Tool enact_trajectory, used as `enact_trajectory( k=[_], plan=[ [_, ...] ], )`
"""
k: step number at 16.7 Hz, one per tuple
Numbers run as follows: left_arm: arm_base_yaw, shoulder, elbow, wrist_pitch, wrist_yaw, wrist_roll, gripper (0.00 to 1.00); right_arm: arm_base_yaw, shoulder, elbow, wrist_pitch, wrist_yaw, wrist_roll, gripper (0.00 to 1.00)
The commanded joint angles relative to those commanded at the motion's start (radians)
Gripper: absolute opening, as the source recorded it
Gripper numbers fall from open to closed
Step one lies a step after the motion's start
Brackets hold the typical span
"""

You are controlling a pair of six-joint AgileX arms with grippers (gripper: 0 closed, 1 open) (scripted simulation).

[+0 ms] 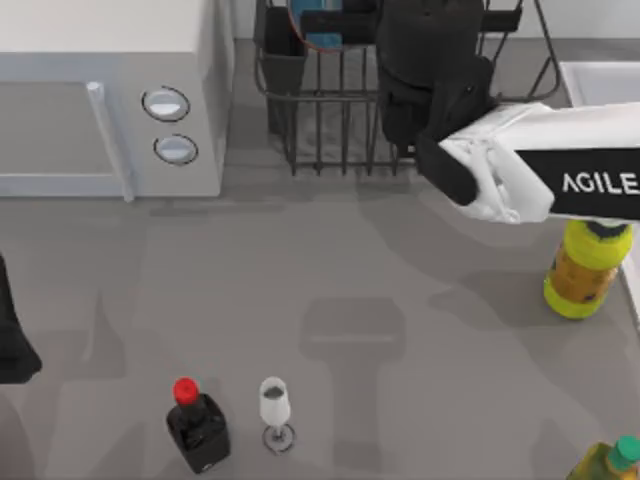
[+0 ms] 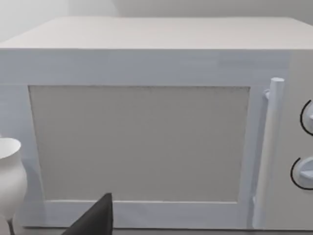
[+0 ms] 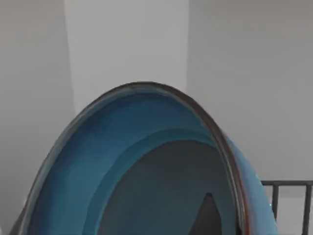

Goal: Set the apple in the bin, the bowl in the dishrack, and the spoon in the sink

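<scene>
The teal-blue bowl (image 1: 318, 41) with its reddish-brown rim is held on edge over the back of the black wire dishrack (image 1: 330, 130), beside the rack's dark utensil cup (image 1: 280, 50). My right gripper (image 1: 345, 25) reaches in from the right and is shut on the bowl. In the right wrist view the bowl (image 3: 137, 147) looms close, with one dark fingertip (image 3: 208, 218) inside it. A corner of the pale sink (image 1: 600, 80) shows at the back right. My left arm (image 1: 12, 340) is parked at the left edge. The apple, the spoon and the bin are out of view.
A white microwave (image 1: 110, 100) stands at the back left, and my left wrist camera faces its door (image 2: 139, 142). A red-capped black bottle (image 1: 195, 425) and a wine glass (image 1: 275, 410) stand near the front. A yellow bottle (image 1: 585, 265) stands at the right, another (image 1: 610, 462) at the front right corner.
</scene>
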Motion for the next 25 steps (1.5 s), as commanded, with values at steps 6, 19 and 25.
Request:
enact_trajectory(
  k=[6,19,25],
  plan=[
    [0.000,0.000,0.000,0.000,0.000,0.000,1.00,0.000,0.000,0.000,0.000,0.000,0.000,1.00],
    [0.000,0.000,0.000,0.000,0.000,0.000,1.00,-0.065,-0.153,-0.101,-0.076,-0.072,-0.002,1.00],
    [0.000,0.000,0.000,0.000,0.000,0.000,1.00,-0.208,-0.662,-0.433,-0.230,-0.219,-0.006,1.00]
  ],
)
